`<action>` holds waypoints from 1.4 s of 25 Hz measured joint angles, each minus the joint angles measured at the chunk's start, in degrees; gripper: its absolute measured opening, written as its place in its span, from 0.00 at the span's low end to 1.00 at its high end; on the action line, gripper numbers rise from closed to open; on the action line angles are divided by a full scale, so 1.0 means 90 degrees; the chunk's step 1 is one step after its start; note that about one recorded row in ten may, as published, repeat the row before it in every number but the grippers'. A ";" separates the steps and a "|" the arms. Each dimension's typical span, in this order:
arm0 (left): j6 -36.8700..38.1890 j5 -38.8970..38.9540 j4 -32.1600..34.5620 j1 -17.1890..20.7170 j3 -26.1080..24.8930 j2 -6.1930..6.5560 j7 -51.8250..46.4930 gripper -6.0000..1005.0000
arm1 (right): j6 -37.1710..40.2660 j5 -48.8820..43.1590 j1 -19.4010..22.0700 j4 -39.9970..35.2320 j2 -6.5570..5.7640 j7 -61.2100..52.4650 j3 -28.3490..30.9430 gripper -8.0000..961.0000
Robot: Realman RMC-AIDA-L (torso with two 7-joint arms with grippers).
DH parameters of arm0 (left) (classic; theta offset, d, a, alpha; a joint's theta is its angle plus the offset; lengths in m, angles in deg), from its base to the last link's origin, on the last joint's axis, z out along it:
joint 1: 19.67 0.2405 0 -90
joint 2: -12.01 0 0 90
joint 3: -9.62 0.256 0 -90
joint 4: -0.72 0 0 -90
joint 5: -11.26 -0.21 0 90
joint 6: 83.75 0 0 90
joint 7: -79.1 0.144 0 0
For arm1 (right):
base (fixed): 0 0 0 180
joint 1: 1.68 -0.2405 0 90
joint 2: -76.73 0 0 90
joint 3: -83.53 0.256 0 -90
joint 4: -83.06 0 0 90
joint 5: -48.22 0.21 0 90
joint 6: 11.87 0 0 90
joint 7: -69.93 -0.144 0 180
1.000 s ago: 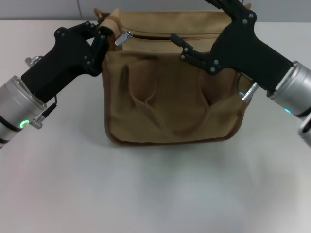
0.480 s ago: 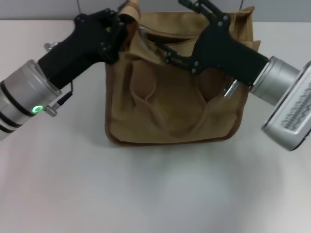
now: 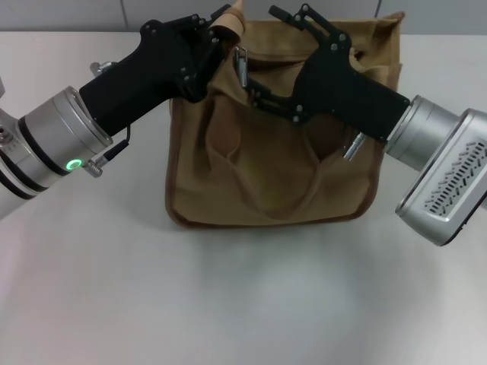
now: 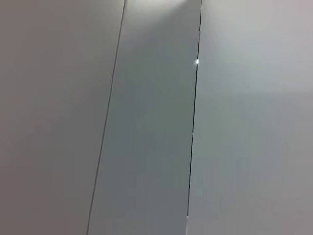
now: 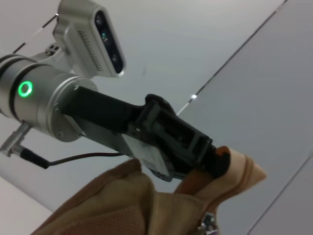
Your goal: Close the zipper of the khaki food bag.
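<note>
- Head view: the khaki food bag stands on the white worktop, in the middle toward the far edge, with a brown loop handle hanging down the front face.
- The left pincer is at the bag's upper left corner, clamped on a fold of tan fabric that it holds raised above the rest of the top edge.
- The right pincer reaches across the upper front of the bag from the right; its fingers sit at the zipper, whose shiny pull tab hangs just beside them near the left end of the top. Whether they actually pinch the tab, I cannot tell.
- Left wrist view: only plain grey wall panels with thin seams; nothing of the bag or the pincer shows.
- Right wrist view: the left pincer appears at the end of its black and silver arm, closed on the raised corner of the bag. A small bit of silver metal shows at the lower edge by the fabric.
</note>
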 joint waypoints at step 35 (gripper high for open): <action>-0.0005 0.0083 -0.0146 -0.0058 -0.0005 0.0000 0.0008 0.03 | 0.0338 -0.0005 0.0267 -0.0173 0.0000 -0.2899 0.0029 0.86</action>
